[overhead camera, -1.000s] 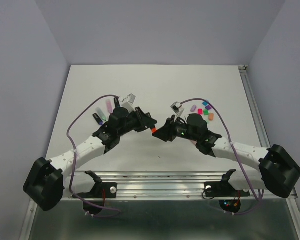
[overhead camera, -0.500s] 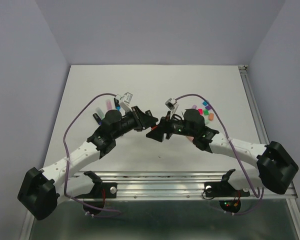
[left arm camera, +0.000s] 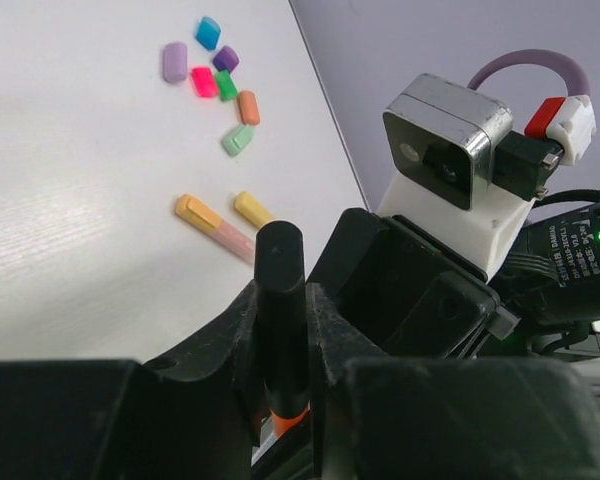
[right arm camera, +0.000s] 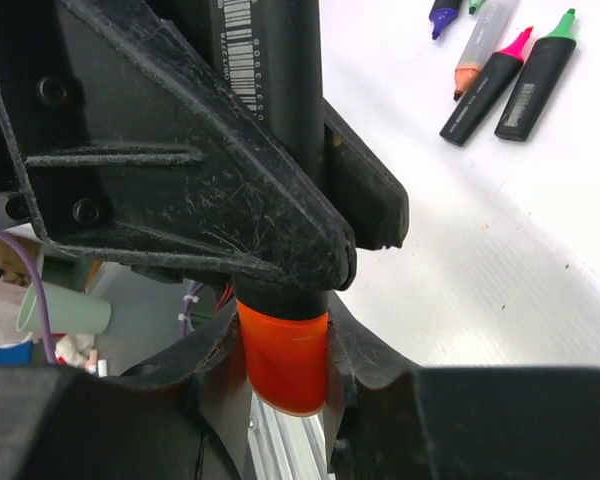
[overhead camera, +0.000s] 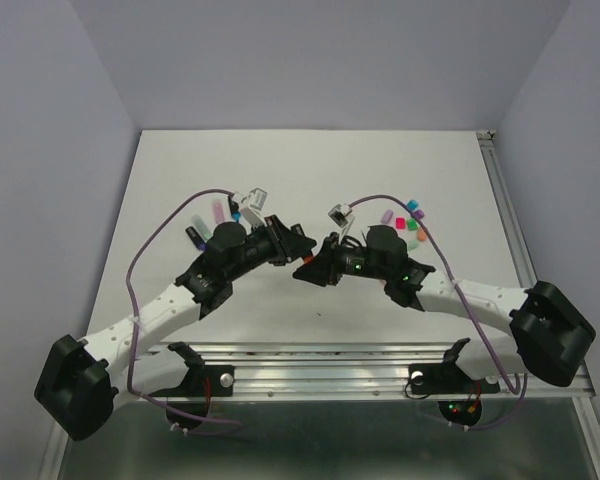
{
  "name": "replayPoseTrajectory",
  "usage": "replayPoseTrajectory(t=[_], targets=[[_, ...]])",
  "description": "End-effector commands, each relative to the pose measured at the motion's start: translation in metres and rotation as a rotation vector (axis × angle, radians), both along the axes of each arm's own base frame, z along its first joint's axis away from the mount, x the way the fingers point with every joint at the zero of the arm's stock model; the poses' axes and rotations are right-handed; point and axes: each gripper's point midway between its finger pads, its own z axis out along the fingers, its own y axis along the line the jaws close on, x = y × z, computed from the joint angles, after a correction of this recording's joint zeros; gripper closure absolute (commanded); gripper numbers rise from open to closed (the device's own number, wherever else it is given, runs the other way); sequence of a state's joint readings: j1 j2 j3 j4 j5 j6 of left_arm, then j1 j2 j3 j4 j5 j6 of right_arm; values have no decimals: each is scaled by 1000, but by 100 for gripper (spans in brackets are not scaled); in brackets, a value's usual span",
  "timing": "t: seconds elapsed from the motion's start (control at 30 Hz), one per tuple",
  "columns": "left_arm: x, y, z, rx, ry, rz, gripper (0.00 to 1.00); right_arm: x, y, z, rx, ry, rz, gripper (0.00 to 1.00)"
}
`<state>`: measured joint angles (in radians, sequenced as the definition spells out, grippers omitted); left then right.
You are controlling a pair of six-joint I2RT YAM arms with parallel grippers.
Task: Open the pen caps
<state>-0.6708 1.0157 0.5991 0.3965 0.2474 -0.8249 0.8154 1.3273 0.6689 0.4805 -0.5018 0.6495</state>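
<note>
**A:** Where is the cap being worked on?

**B:** At the centre of the overhead view, where the two arms meet. The left fingers are closed tight round a black barrel. The right fingers are clamped on its orange cap, which looks seated on the barrel. Loose caps lie on the tabletop, right of centre. Uncapped pens lie at the upper right of the right wrist view.

**A:** What could go wrong?

**B:** As I judge it, a pull off the barrel's line could jam the cap. The smooth barrel could also slide through the left fingers, and a sudden release could flick the cap away.

**A:** Any writing?

**B:** There is a barcode with digits on the barrel, too small to read. A small printed label sits at the right edge of the left wrist view, also illegible. No brand name shows.
</note>
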Motion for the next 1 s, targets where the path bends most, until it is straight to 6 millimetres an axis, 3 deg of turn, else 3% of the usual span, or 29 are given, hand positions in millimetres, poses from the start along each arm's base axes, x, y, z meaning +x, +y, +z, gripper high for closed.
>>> replayPoseTrajectory(t=[0.0, 0.07, 0.17, 0.33, 0.5, 0.57, 0.6, 0.63, 0.67, 0.77, 0.83, 0.87, 0.97], targets=[[49, 40, 35, 62, -153, 245, 100, -47, -3, -11, 31, 51, 67, 99], [73, 64, 42, 75, -166, 335, 100, -76, -4, -23, 23, 76, 99, 99], [97, 91, 46, 88, -163, 403, 100, -95, -4, -28, 32, 81, 90, 99], [109, 112, 41, 126, -151, 442, 100, -86, -10, -33, -10, 86, 6, 99], [94, 110, 30, 123, -146, 390, 100, -67, -17, -36, -80, 80, -102, 99], [88, 116, 18, 153, -115, 405, 100, -44, -23, -34, -128, 59, -229, 99], [86, 119, 13, 166, -98, 415, 100, -29, -37, -52, -225, 66, -332, 99], [85, 122, 8, 177, -73, 430, 100, -19, -38, -44, -237, 59, -382, 99], [85, 126, 3, 195, -47, 449, 100, -11, -44, -48, -277, 64, -426, 99], [84, 152, -37, 330, 104, 565, 100, 33, -82, -63, -381, 108, -607, 99], [86, 163, -53, 394, 159, 609, 100, 51, -103, -76, -435, 150, -666, 99], [87, 172, -58, 438, 188, 651, 100, 69, -117, -72, -444, 156, -731, 99], [90, 184, -71, 524, 241, 691, 100, 92, -147, -88, -573, 150, -844, 99]])
